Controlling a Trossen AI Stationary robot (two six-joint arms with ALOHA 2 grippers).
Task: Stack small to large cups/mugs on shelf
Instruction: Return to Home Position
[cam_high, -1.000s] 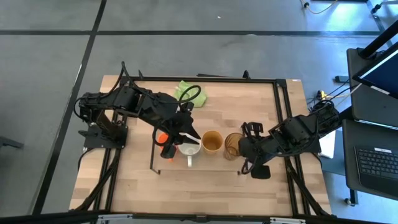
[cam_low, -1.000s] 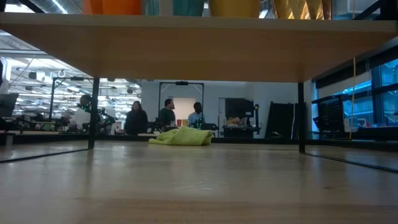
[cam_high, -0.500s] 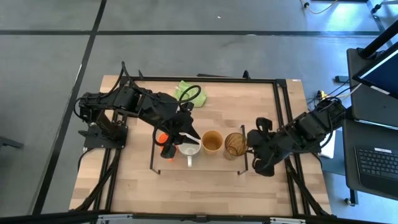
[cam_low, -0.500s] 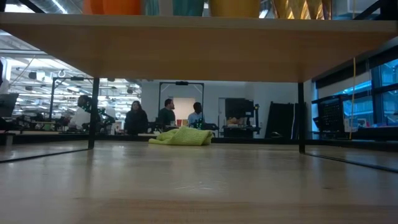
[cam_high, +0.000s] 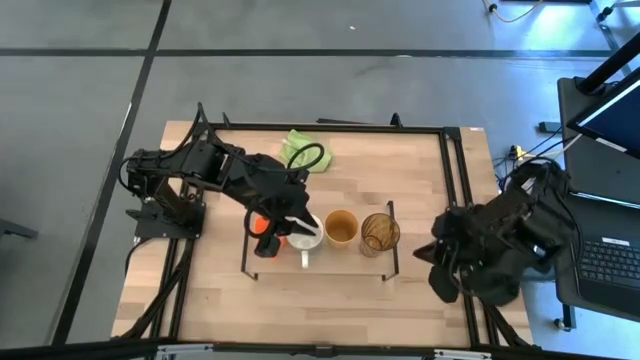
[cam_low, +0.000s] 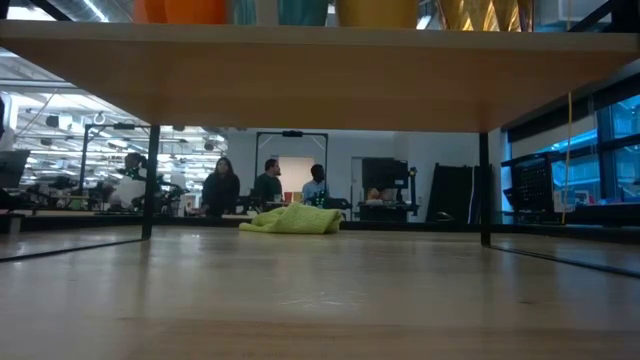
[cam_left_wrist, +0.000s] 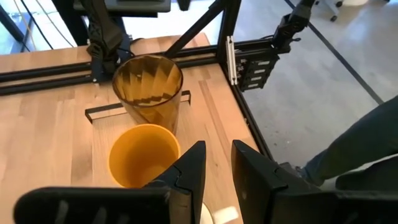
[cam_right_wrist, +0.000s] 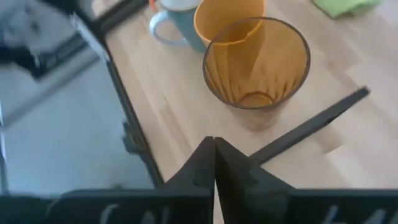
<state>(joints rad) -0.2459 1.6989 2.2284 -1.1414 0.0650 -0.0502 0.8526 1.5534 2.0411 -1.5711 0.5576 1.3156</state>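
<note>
On the shelf (cam_high: 345, 262) four vessels stand in a row: the orange mug (cam_high: 260, 222), the white mug (cam_high: 306, 240), the tan cup (cam_high: 341, 228) and the amber tumbler (cam_high: 380, 232). My left gripper (cam_high: 297, 222) reaches over the orange and white mugs. Its fingers stand a little apart (cam_left_wrist: 216, 149), with a bit of the white mug (cam_left_wrist: 221, 214) showing far back between them. My right gripper (cam_high: 438, 258) is shut and empty (cam_right_wrist: 214, 142). It hangs right of the shelf, apart from the tumbler (cam_right_wrist: 256, 62). My left gripper stands slanting over the white mug, its fingers (cam_left_wrist: 193, 168) pointing toward the tan cup (cam_left_wrist: 144, 155). The gripper's own body hides the place below, so I cannot tell whether it touches the mug.
A green cloth (cam_high: 300, 152) lies at the table's far edge and also shows in the low view (cam_low: 295, 220). Black frame rails run along the table's edges (cam_high: 455, 190). People stand in the room behind (cam_low: 265, 185). The shelf's black end frames (cam_high: 392, 245) stand at both short ends.
My right gripper has drawn back from beside the amber tumbler toward the table's right edge, past the shelf's end frame. The tumbler stays upright on the shelf.
</note>
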